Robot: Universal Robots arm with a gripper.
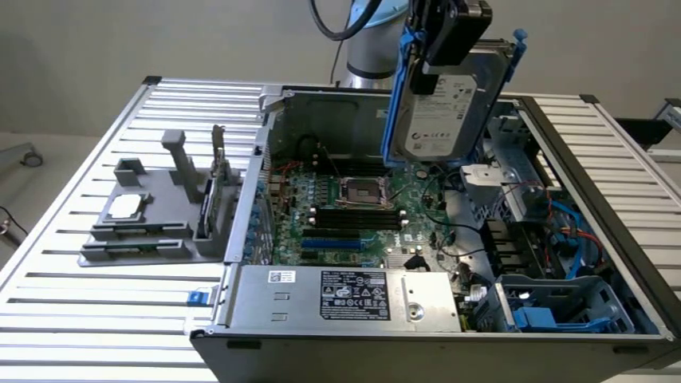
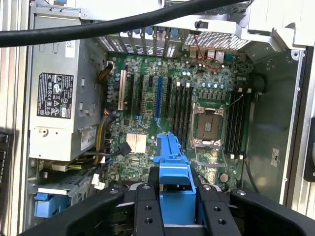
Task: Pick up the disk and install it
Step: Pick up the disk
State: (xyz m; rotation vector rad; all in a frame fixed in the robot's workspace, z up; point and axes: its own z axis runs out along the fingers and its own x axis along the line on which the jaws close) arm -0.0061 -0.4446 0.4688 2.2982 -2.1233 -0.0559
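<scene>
holding the disk (image 1: 442,120) up high near the top middle of the exterior view, the gripper (image 1: 438,68) is squeezed tight on its blue rail (image 2: 172,157), above the open computer case (image 1: 319,112) with the green board (image 1: 340,215).

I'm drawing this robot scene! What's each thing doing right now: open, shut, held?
disk: held upright in the air above the computer case.
hand: shut on the disk's blue rail.
computer case: lying on its side, open.
square chip: lying flat on the grey holder.
</scene>
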